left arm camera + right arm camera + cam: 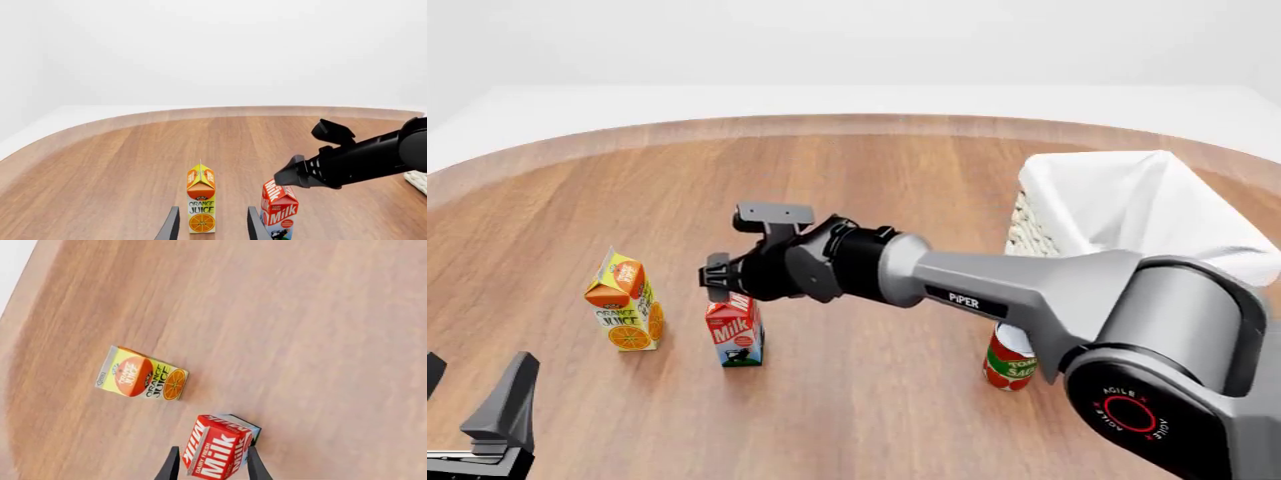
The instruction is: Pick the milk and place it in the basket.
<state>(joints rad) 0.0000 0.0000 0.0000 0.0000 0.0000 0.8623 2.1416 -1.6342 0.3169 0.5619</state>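
The milk point(735, 335) is a red gable-top carton standing upright on the wooden table, left of centre. It also shows in the left wrist view point(280, 210) and the right wrist view point(217, 445). My right gripper point(723, 285) reaches across from the right and sits just above the carton's top. In the right wrist view its fingers point(212, 467) are open and straddle the carton's top. The white wicker basket point(1121, 200) stands at the far right. My left gripper point(481, 420) is open and empty at the near left, apart from the cartons.
An orange juice carton point(625, 305) stands just left of the milk, in line with my left gripper's fingers point(171, 227). A red-green can point(1010, 362) stands in front of the basket, under my right arm. The table's curved far edge runs behind.
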